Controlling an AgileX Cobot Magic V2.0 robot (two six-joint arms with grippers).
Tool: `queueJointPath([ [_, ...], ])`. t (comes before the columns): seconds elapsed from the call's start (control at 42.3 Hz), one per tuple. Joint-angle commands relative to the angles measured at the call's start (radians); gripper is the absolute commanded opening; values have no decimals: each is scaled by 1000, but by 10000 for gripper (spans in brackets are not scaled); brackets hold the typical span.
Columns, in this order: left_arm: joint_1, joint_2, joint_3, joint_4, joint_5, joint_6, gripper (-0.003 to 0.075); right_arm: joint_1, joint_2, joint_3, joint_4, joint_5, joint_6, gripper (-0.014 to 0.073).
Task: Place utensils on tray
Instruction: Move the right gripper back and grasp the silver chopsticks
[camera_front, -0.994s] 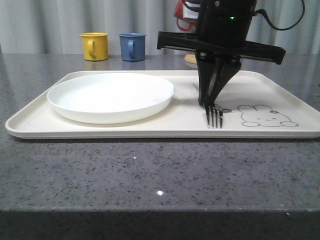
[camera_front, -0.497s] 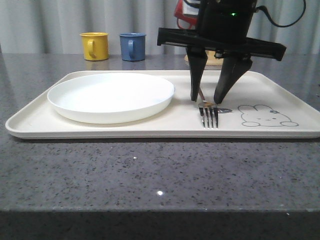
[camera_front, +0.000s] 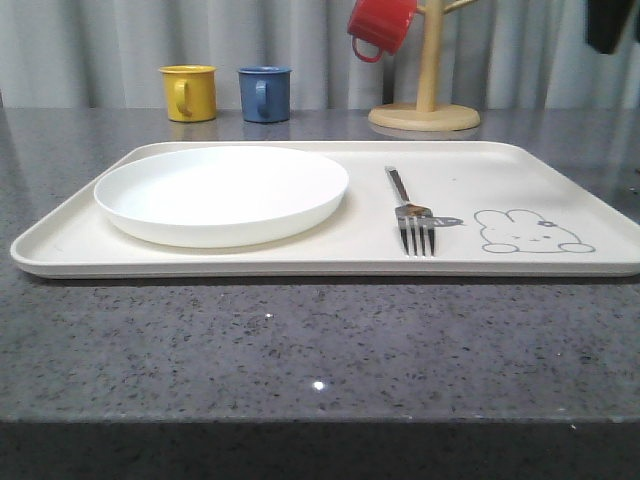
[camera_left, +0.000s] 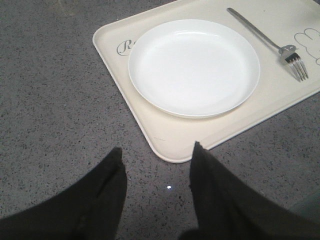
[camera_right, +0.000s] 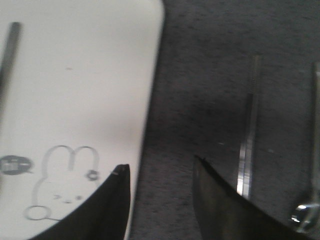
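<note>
The silver fork (camera_front: 410, 215) lies flat on the cream tray (camera_front: 560, 180), to the right of the white plate (camera_front: 222, 192), tines toward the front. My right gripper (camera_right: 160, 163) is open and holds nothing; it hovers over the tray's right edge (camera_right: 152, 100), beside the bunny drawing (camera_right: 62, 185). On the grey table past that edge lie the flat metal chopsticks (camera_right: 248, 145) and the spoon (camera_right: 307, 210). My left gripper (camera_left: 157, 150) is open above bare table, just off the tray's corner (camera_left: 167, 155). The plate (camera_left: 194, 67) and the fork (camera_left: 272, 45) lie beyond it.
A yellow mug (camera_front: 190, 92) and a blue mug (camera_front: 265, 93) stand behind the tray. A wooden mug tree (camera_front: 425, 100) carries a red mug (camera_front: 380, 25). A dark part of my right arm (camera_front: 612, 25) shows at the upper right.
My right gripper opened, let go of the fork and rose away to the upper right. The fork now lies loose on the tray.
</note>
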Motion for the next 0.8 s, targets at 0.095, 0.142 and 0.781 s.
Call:
queueJointPath([
  [0.095, -7, 0, -25, -6, -69, -10, 302, -183, -44, 76, 9, 50, -149, 330],
  [0.142, -7, 0, -25, -6, -69, -10, 302, -223, -40, 107, 37, 36, -186, 330],
  [0.781, -7, 0, -25, -10, -69, -10, 302, -309, 114, 199, 157, 15, -288, 329],
])
